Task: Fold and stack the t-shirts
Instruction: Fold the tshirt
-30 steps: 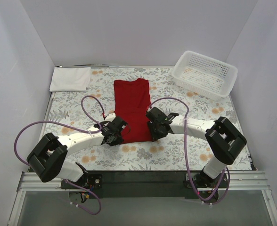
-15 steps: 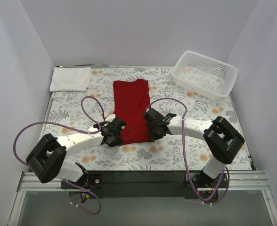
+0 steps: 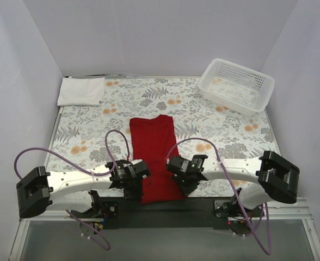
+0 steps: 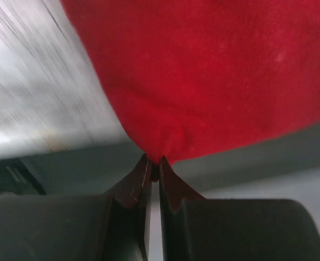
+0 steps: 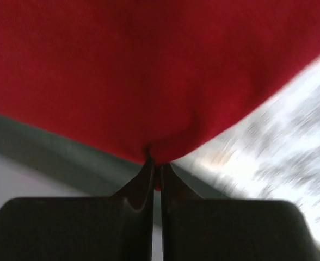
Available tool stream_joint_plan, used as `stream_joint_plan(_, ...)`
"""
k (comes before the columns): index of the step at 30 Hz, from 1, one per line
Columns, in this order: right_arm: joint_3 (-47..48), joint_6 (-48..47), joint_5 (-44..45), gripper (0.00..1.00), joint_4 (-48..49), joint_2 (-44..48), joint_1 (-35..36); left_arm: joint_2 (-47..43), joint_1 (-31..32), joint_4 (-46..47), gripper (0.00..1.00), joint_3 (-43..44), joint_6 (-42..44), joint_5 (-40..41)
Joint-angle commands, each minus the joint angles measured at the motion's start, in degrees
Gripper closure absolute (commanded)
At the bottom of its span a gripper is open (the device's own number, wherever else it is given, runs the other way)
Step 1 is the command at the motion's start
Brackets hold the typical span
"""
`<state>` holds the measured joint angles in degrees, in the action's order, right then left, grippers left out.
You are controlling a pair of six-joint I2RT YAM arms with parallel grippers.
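Observation:
The deep red t-shirt (image 3: 154, 152) lies as a long narrow strip down the middle of the table, its near end hanging over the front edge. My left gripper (image 3: 134, 187) is shut on the near left corner of the red shirt (image 4: 214, 70). My right gripper (image 3: 185, 186) is shut on the near right corner of the red shirt (image 5: 133, 65). Both wrist views show the cloth pinched between closed jaws. The white t-shirt (image 3: 81, 91) lies folded flat at the far left corner.
A white plastic mesh basket (image 3: 236, 85) stands at the far right corner. The table wears a floral cloth (image 3: 225, 130). The black front rail (image 3: 160, 206) runs under the shirt's near end. Purple cables loop beside both arms.
Both grippers have pulled back towards the front edge, dragging the red shirt with them. Its near end now hangs over the edge and its far end has left the back of the table.

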<state>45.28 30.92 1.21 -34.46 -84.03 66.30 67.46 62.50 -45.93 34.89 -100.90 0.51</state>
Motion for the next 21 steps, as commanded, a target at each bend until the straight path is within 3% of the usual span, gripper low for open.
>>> stream_joint_plan(1, -3.53, 4.67, -11.9, 0.99, -18.44, 6.49, 7.86, -5.65, 12.94, -11.44, 1.0, 1.91, -15.5, -8.59)
stream_joint_plan(4, -0.64, 6.96, -14.57, 0.99, -24.07, 14.14, 9.63, -8.74, 17.91, -17.51, 1.0, 7.44, -20.11, -9.57)
stream_joint_plan(8, 9.89, 2.94, -8.35, 0.99, -31.54, 17.41, 4.03, -9.37, 16.44, -23.22, 1.0, 14.39, -15.41, -2.38)
stream_joint_plan(13, 20.44, -7.96, -2.9, 0.99, -31.99, 13.81, -8.9, -7.87, -3.12, -17.8, 1.0, 15.55, 0.59, -2.62)
stream_joint_plan(16, 24.23, -11.3, -1.74, 0.99, -31.9, 10.65, -12.42, -5.42, -9.91, -14.8, 1.0, 18.71, 6.93, -2.19)
stream_joint_plan(21, 32.41, -14.39, -2.44, 0.99, -31.9, 6.51, -16.02, -1.63, -13.45, -11.73, 1.0, 25.04, 11.16, 0.54)
